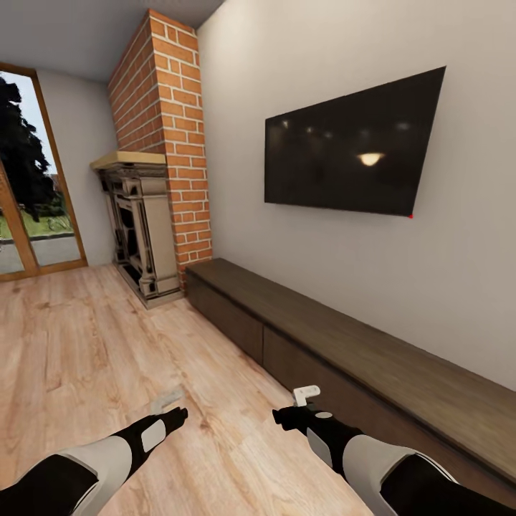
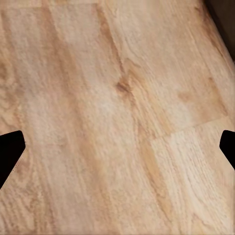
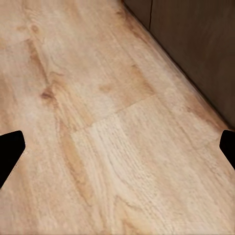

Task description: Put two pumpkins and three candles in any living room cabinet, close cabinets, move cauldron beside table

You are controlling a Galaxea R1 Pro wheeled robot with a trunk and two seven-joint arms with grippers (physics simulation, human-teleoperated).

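Note:
The long, low dark-brown cabinet [image 1: 344,344] runs along the right wall, its flat front panels flush and shut and its top bare. My left gripper [image 1: 175,414] hovers over the wood floor, open, with nothing between its fingers [image 2: 11,152]. My right gripper [image 1: 287,416] is also open and empty, close to the cabinet's front [image 3: 196,44], with its fingertips [image 3: 11,152] spread wide over the floorboards. The pumpkins, candles, cauldron and table are out of view.
A black TV [image 1: 355,150] hangs on the wall above the cabinet. A brick chimney [image 1: 168,129] with a stone fireplace [image 1: 143,229] stands at the cabinet's far end. A glass door [image 1: 29,186] is at far left. Wood floor [image 1: 93,351] stretches to the left.

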